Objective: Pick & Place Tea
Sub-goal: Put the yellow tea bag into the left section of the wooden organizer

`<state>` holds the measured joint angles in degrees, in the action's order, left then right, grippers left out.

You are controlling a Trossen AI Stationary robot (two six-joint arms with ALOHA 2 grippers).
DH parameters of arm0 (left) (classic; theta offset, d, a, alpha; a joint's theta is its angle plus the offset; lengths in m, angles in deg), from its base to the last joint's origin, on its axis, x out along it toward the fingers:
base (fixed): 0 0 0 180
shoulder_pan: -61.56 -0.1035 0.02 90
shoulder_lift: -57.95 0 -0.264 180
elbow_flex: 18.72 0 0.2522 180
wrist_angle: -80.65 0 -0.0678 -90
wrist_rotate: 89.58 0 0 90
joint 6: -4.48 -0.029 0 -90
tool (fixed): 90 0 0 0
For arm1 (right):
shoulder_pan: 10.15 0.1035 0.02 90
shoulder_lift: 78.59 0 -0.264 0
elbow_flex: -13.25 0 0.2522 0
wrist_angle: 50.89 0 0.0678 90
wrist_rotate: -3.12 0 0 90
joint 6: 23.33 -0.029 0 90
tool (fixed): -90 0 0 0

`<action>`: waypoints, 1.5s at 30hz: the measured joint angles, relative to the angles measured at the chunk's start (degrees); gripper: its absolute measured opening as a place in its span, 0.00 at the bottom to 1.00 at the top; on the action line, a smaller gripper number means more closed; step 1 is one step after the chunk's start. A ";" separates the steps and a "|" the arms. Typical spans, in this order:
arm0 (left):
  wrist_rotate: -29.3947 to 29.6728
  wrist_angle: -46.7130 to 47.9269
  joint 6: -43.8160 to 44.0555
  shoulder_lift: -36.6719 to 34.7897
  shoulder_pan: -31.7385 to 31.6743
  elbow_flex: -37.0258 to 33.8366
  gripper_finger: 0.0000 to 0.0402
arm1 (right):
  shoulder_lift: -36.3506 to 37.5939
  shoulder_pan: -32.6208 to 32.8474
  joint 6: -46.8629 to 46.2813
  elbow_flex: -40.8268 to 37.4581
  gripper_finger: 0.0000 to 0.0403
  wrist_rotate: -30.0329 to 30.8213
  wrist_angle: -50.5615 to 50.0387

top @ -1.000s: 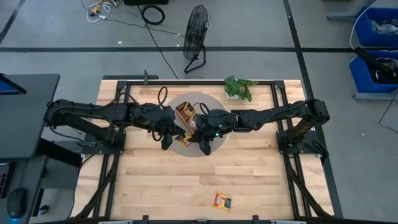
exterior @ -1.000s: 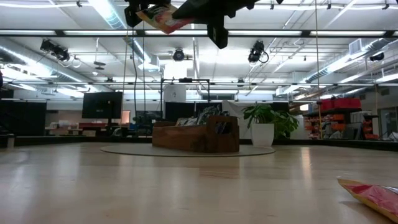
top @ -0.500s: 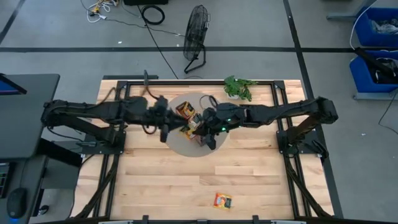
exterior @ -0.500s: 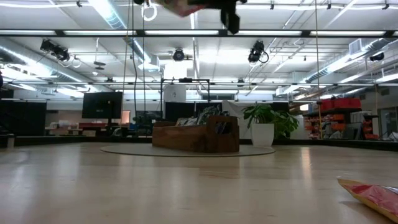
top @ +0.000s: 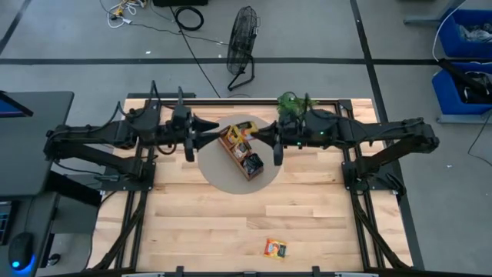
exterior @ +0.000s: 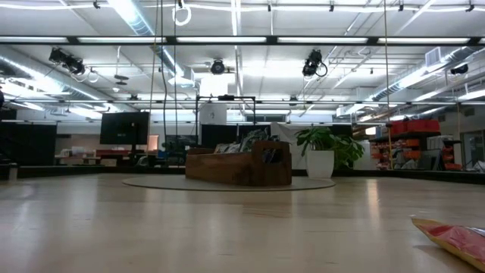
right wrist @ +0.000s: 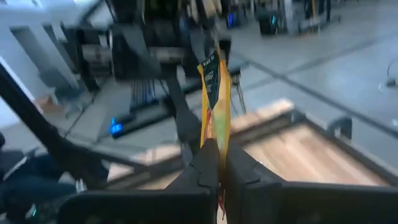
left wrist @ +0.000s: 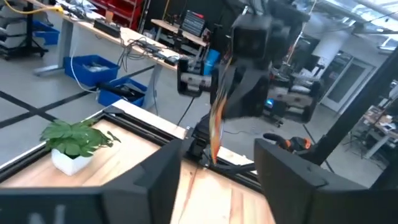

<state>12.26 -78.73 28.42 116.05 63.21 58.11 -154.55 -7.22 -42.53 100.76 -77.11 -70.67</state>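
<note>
Sachet lifted clear, arms drawn back

I see the thin orange-yellow tea sachet (right wrist: 214,87) pinched edge-on in my right gripper (right wrist: 217,163), now withdrawn from the brown wooden compartment tray (top: 241,154) toward the green plant (top: 292,102); left gripper (left wrist: 217,162) gapes empty, so placing remains.

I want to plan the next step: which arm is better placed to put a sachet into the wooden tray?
The right: its end effector already pinches a sachet, while the left end effector is open.
</note>
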 joint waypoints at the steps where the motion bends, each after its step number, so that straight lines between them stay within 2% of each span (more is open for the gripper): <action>1: 0.02 -0.37 0.57 0.34 0.00 0.00 0.53 | 0.00 0.16 0.61 0.00 0.00 0.49 1.60; 4: -0.02 -2.62 1.28 1.24 0.02 -0.02 0.60 | -0.40 0.30 1.66 0.00 0.00 1.28 6.84; 8: -0.02 -5.17 1.34 1.54 0.00 -0.02 0.62 | -0.57 0.30 2.08 -0.04 0.00 1.35 10.77; 16: 2.27 -8.93 0.84 2.04 -0.19 -0.02 0.59 | -1.64 0.30 2.05 0.01 0.00 1.47 17.50; 20: 1.18 -12.10 0.72 4.23 -1.15 -0.07 0.58 | -3.67 0.30 1.80 -0.02 0.00 1.41 20.52; 31: -0.07 -12.31 3.50 5.60 -1.97 -0.01 0.56 | -4.35 0.11 1.67 -0.02 0.00 1.39 21.52; 38: -0.17 -13.00 3.92 6.61 -2.14 0.04 0.42 | -4.35 -0.33 1.70 -0.02 0.00 1.21 21.43; 45: -4.05 -13.79 3.99 7.12 -3.89 0.00 0.17 | -4.37 -0.33 1.70 -0.02 0.00 1.23 21.02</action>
<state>8.21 -92.52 32.41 123.16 59.33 58.12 -158.92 -7.56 -40.83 100.74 -75.88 -49.64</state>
